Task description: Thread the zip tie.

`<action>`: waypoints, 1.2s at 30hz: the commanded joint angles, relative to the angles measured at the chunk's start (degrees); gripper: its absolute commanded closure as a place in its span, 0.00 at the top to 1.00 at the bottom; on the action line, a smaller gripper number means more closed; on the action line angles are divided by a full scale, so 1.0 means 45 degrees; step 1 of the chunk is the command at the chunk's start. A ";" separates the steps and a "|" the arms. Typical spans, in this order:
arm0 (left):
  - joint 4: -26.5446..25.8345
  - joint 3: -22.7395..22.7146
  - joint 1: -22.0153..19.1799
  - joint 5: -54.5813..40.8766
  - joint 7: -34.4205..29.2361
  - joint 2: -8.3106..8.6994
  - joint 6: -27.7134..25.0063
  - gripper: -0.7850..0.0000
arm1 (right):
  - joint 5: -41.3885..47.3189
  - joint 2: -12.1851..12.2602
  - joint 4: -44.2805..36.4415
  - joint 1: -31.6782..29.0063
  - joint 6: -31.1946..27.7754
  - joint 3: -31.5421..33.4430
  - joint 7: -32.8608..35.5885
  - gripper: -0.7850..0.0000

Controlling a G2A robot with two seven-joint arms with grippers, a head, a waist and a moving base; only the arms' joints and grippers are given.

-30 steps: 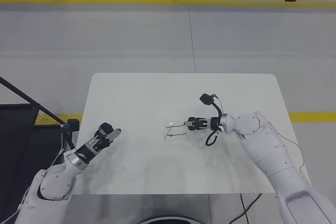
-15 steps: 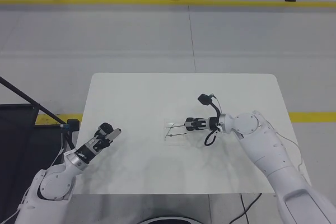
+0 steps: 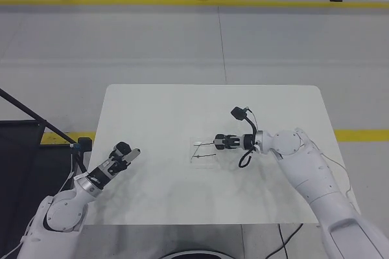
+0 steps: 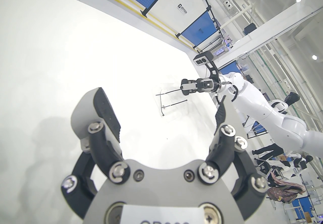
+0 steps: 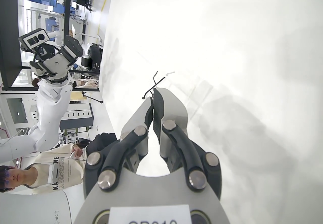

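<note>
Right claw (image 3: 218, 142) pinches one end of the thin black zip tie (image 3: 203, 149), holding it over a clear plastic fixture (image 3: 205, 160) just right of centre on the smooth white table (image 3: 155, 110). Left claw (image 3: 133, 154) hangs spread and empty at the near-left edge. Threading looks not to have begun yet; the next move likely calls for drawing the wiry, bent strand away from the fixture.

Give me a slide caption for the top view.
Right gripper holds the zip tie over the white table; left gripper sits open, empty.
</note>
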 commanded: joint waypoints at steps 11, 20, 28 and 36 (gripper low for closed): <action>0.0225 0.0367 -0.0212 -0.0831 -0.0205 -0.0003 0.0130 1.00 | 0.0860 0.1105 -0.2586 -0.2161 -0.2133 0.2414 0.0639 0.00; 0.0293 0.0828 -0.1117 -0.1707 -0.3547 0.0265 -0.1566 1.00 | 0.1439 0.2191 -0.6587 -0.3508 -0.1457 0.2776 0.2654 0.00; 0.0147 0.1163 -0.1919 -0.2370 -0.5735 0.0482 -0.1897 1.00 | 0.1768 0.3169 -0.8376 -0.3035 -0.0568 0.1832 0.3543 0.00; 0.0147 0.1163 -0.1919 -0.2370 -0.5735 0.0482 -0.1897 1.00 | 0.1770 0.3203 -0.8374 -0.3000 -0.0540 0.1804 0.3571 0.00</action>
